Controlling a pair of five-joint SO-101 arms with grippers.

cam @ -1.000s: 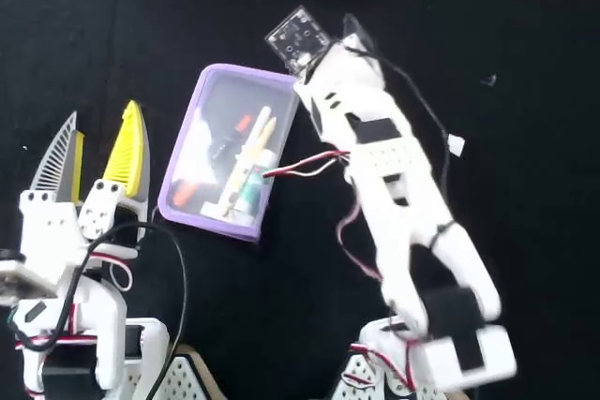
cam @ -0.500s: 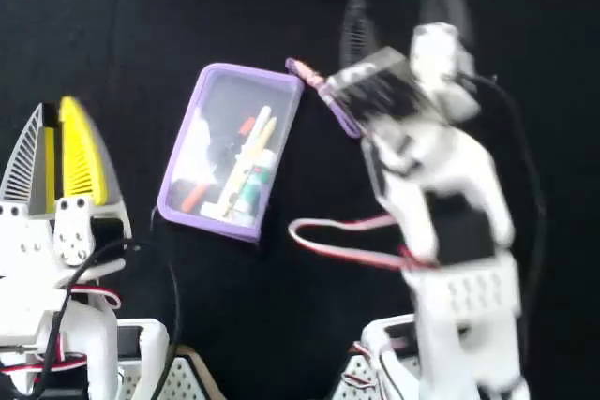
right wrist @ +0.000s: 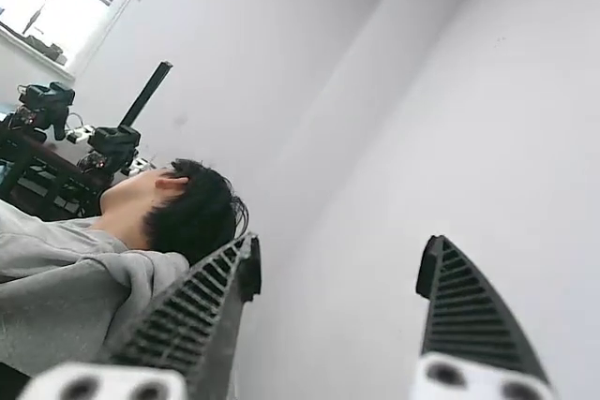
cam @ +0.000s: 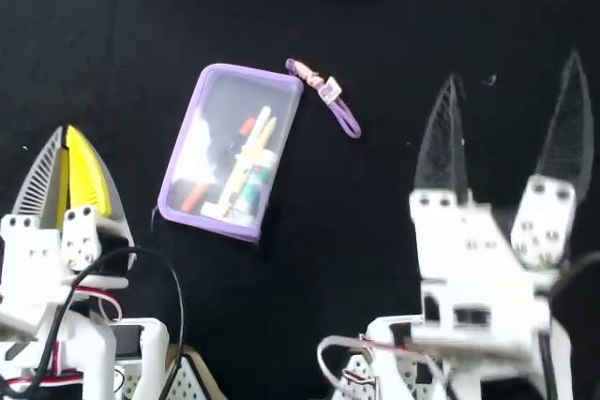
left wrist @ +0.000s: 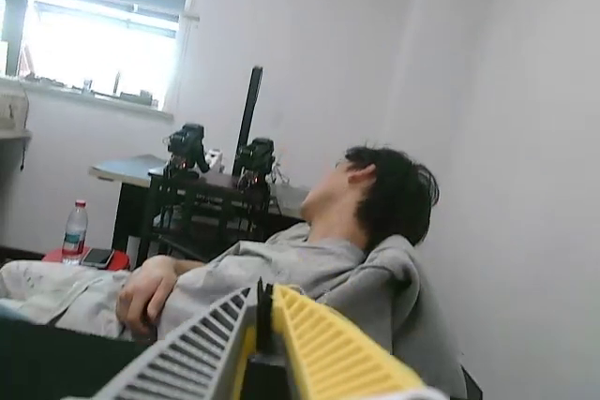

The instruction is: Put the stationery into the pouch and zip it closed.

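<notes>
The clear purple-edged pouch (cam: 217, 100) lies mid-table with pens (cam: 246, 168) inside (zip too small to judge). Bare black table (cam: 375, 194) all round. The left gripper (cam: 66, 138) is closed and empty; the right gripper (cam: 512, 67) is spread wide and empty.
</notes>
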